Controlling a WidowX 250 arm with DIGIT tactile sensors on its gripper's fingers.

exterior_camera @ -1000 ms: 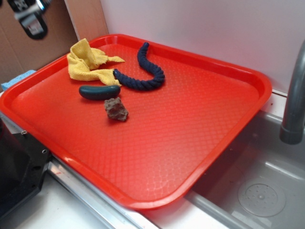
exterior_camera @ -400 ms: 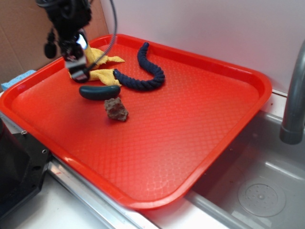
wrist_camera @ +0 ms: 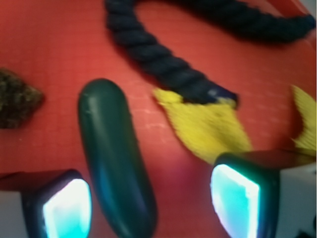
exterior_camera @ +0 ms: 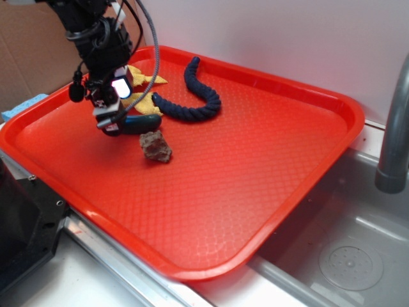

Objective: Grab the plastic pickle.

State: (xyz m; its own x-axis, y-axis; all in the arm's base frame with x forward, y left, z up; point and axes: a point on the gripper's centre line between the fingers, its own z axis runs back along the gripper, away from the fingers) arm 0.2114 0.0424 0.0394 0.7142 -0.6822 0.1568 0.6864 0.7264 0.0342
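Seen from the exterior camera, the black tool [exterior_camera: 110, 121] hangs low over the far left part of the red plastic tray [exterior_camera: 268, 192], and its lit fingertips cover the left end of the small glossy dark green plastic pickle [exterior_camera: 142, 123]; the pickle lies flat on the tray floor, its long axis running roughly left to right in this view, its right end sticking out past the tool; a rough brown-grey rock-like lump [exterior_camera: 156, 146] sits just beside it toward the camera, a crumpled yellow cloth [exterior_camera: 142, 101] lies just behind it, and a dark blue twisted rope [exterior_camera: 199, 96] curls off from the cloth toward the back wall.

Next, the wrist camera; the tool [wrist_camera: 148, 203] is spread, unclenched, with nothing gripped between its two glowing pads [wrist_camera: 67, 208]; the pickle [wrist_camera: 115, 158] runs up and down the picture in the gap, so its long axis lies across the line along which the pads would close; it sits close against the left pad and well clear of the right one, hence off-centre; the yellow cloth [wrist_camera: 205, 124] reaches under the right pad's side and the rope [wrist_camera: 168, 64] ends on it; the rock [wrist_camera: 17, 99] stays outside the left pad; I judge a small shift toward the pickle would centre it before closing.
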